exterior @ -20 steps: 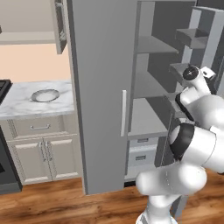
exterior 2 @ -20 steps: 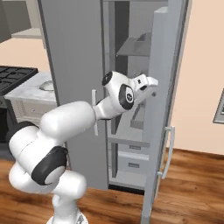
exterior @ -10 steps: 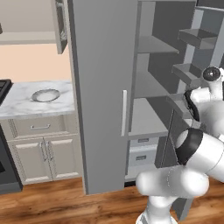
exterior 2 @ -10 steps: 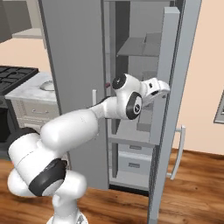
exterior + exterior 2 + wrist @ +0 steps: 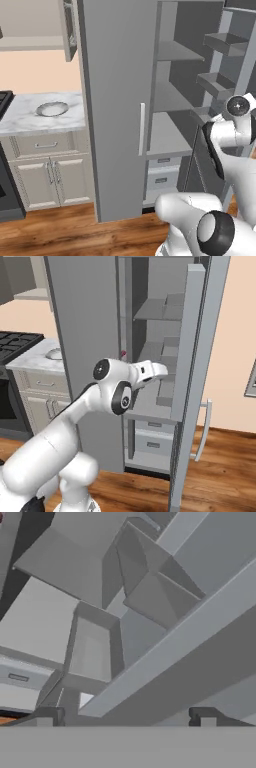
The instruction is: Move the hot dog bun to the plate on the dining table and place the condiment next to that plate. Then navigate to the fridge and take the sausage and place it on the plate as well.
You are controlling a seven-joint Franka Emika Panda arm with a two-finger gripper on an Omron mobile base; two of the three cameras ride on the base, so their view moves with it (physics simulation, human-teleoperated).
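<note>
From the left base view I face the fridge with its right door swung open, grey shelves bare as far as I can see, and my arm bent up at the lower right so the hand reaches past the door's edge. To the left, a marble counter carries a small silvery dish, which is not my plate. In the right base view my forearm stretches toward the open compartment and my gripper sits just at the inner edge of the open door, level with the middle shelves; a small reddish spot shows deep on a shelf beside the closed door, too small for me to call it the sausage. In the hand view my two dark fingertips stand far apart at the bottom, wide open with nothing between them, looking along the tilted door bins and shelves. I judge I am spread wide to search out the sausage, whose place I cannot yet tell.
</note>
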